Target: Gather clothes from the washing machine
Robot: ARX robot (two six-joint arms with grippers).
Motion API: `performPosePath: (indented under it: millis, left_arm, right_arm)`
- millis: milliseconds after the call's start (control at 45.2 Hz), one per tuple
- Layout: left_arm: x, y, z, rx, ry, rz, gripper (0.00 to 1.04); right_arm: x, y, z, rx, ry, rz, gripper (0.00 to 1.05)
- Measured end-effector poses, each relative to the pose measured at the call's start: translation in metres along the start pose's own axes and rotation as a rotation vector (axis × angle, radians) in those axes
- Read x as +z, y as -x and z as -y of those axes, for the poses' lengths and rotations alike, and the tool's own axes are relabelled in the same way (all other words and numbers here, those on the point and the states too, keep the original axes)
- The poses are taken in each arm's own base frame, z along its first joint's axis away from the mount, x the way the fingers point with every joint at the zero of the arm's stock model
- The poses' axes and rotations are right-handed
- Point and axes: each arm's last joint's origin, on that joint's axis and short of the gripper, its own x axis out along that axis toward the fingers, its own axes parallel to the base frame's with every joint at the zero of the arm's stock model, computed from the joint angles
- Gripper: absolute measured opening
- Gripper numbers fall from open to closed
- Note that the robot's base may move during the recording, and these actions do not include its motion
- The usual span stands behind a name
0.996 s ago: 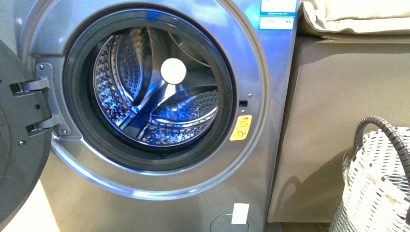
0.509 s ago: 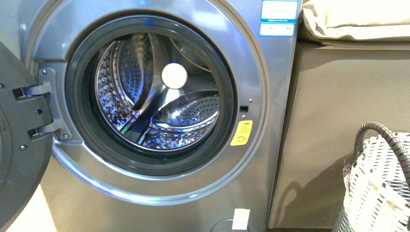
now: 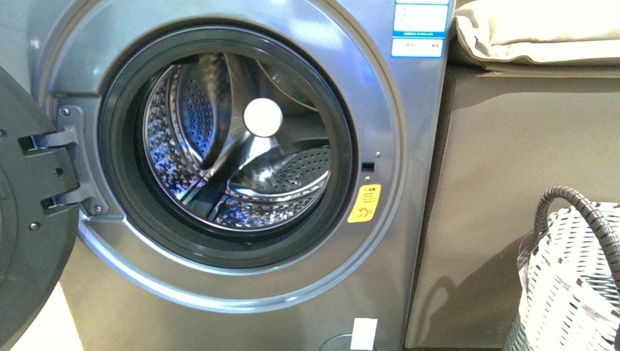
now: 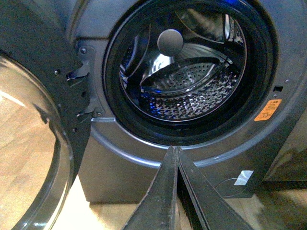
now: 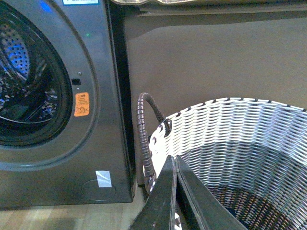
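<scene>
The grey washing machine [image 3: 409, 146] fills the front view, its dark round door [image 3: 29, 241] swung open at the left. Its perforated steel drum [image 3: 241, 146] shows only bare metal; the clothes are out of view. An orange-yellow sticker [image 3: 364, 202] sits right of the porthole. In the left wrist view my left gripper [image 4: 175, 149] is shut and empty, a little below and in front of the porthole rim [image 4: 192, 143]. My right gripper [image 5: 173, 158] is shut and empty over the near rim of the woven basket [image 5: 240, 129]. Neither gripper shows in the front view.
The white-and-black basket [image 3: 577, 278] with a dark hoop handle [image 5: 144, 129] stands on the floor right of the machine, before a brown cabinet [image 3: 512, 146]. Beige cushions [image 3: 534, 29] lie on top of it. The basket's bottom is dark beside my fingers; I cannot tell what lies there.
The machine sits slightly lower in the front view than a second ago. The blue glow inside the drum has faded. No gripper entered that view.
</scene>
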Motion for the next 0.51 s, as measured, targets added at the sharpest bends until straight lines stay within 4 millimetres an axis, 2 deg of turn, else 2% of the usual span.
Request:
performPosePath:
  millis: [243,509]
  left_arm:
    - [-0.024,0.011,-0.009,-0.004,0.0,-0.003,0.04]
    - [-0.038,0.02,-0.019,0.006,0.001,0.004,0.04]
  right_arm:
    - [-0.008,0.004,0.0,0.0,0.0,0.003,0.02]
    - [-0.015,0.011,0.0,0.0,0.0,-0.007,0.02]
